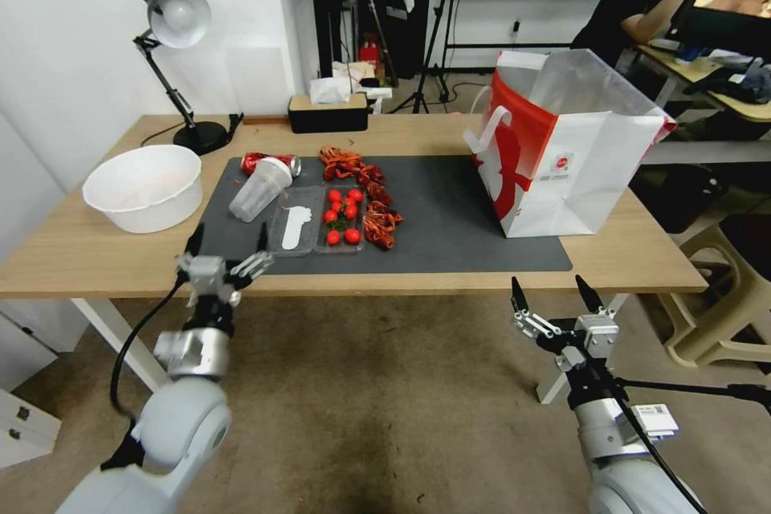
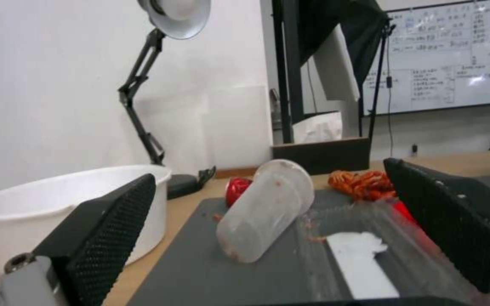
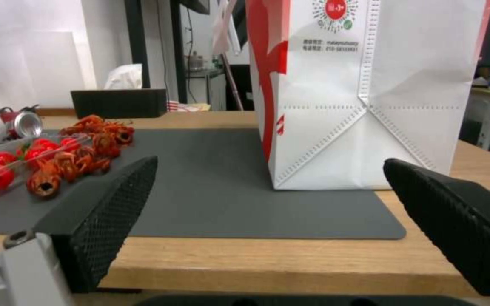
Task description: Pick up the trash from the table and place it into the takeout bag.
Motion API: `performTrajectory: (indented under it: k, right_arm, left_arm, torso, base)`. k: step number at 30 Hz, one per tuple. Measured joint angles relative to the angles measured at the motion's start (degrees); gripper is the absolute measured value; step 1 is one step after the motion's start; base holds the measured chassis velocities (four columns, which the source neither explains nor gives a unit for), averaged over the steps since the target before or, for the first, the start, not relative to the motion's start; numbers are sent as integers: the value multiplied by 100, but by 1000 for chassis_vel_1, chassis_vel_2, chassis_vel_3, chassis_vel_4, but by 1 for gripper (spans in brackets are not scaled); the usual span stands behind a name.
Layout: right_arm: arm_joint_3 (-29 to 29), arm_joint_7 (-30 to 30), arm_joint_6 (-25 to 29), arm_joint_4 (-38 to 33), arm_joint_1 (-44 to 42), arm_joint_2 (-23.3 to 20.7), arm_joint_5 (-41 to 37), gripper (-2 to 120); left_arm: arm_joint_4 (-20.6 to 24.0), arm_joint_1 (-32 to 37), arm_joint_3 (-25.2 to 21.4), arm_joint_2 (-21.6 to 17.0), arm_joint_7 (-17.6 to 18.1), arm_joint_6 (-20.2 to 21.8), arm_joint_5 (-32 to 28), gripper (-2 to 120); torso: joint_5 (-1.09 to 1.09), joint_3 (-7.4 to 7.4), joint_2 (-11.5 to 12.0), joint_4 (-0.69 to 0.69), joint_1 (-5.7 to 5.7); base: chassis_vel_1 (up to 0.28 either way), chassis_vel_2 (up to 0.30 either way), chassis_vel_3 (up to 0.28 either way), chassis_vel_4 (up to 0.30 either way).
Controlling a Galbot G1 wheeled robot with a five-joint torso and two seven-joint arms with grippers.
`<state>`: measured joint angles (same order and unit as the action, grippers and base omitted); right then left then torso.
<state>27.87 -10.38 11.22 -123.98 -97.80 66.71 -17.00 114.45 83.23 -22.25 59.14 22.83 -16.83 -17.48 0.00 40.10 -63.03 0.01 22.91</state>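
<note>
On the table [image 1: 96, 257], a dark grey mat holds the trash: a clear plastic cup [image 1: 261, 189] lying on its side, a crushed red can [image 1: 269, 163] behind it, a clear tray [image 1: 299, 229] with red tomatoes, and red shells [image 1: 365, 193]. My left gripper [image 1: 229, 245] is open at the table's front edge, just short of the cup [image 2: 268, 210]. The takeout bag [image 1: 562, 148] stands upright at the mat's right end. My right gripper [image 1: 554, 293] is open below the front edge, facing the bag [image 3: 370, 85].
A large white basin [image 1: 144, 186] sits left of the mat, close to my left gripper. A desk lamp [image 1: 173, 16] and a black tissue box [image 1: 328, 112] stand at the back edge. A person sits at another desk behind the bag.
</note>
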Motion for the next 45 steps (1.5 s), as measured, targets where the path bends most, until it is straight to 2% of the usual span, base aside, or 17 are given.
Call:
performTrajectory:
  k: [6,10,19,23,26,27,30,36,39,40,42,43,45]
  right_arm:
    - [-40,52,5,26,15,11,-13,100]
    - [-42,58,6,25,19,-1,-21,100]
    - [-41,60,6,24,26,-10,-30,100]
    - [-40,60,7,20,28,-4,-29,100]
    - [-40,61,6,19,28,-8,-25,100]
    - [-40,61,6,19,28,-8,-25,100]
    - [-40,61,-2,12,37,-10,-21,100]
    - [-50,61,-15,9,59,-16,-21,100]
    - [-111,60,-41,25,158,-56,-29,100]
    - [-111,60,-41,25,158,-56,-29,100]
    - [-211,57,-80,84,324,-124,-60,100]
    - [-268,56,-98,124,412,-164,-79,100]
    - [-281,57,-102,135,432,-176,-83,100]
  left_arm:
    - [39,479,-257,304,-105,-203,83,100]
    - [50,570,-292,364,-132,-211,83,100]
    - [68,552,-297,370,-165,-192,65,100]
    - [68,412,-269,262,-307,-62,-66,100]
    - [70,-80,-142,-66,-490,304,-342,100]
    - [70,-80,-142,-66,-490,304,-342,100]
    - [28,-613,-11,-470,-742,736,-701,100]
    - [-4,-866,26,-699,-955,1042,-973,100]
    - [5,-1044,22,-916,-1130,1418,-1202,100]
    - [5,-1044,22,-916,-1130,1418,-1202,100]
    - [48,-1140,-32,-1142,-1281,1775,-1348,100]
    - [62,-1233,-52,-1298,-1361,1988,-1414,100]
    - [62,-1269,-52,-1339,-1378,2045,-1433,100]
  torso:
    - [0,1,0,-1,0]
    - [0,1,0,0,1]
    - [0,1,0,-1,1]
    - [0,1,0,0,1]
    - [-1,1,0,-1,1]
    - [-1,1,0,-1,1]
    - [-1,1,1,-3,1]
    - [-2,1,1,-4,2]
    - [-2,1,1,-6,2]
    - [-2,1,1,-6,2]
    - [-3,1,1,1,2]
    - [3,1,1,3,1]
    - [2,1,1,4,1]
  base:
    - [0,0,0,0]
    - [0,0,0,0]
    - [0,0,0,0]
    - [0,0,0,0]
    - [0,0,0,0]
    - [0,0,0,0]
    - [0,0,0,0]
    - [0,0,0,0]
    - [0,0,0,0]
    - [0,0,0,0]
    - [0,0,0,0]
    - [0,0,0,0]
    - [0,0,0,0]
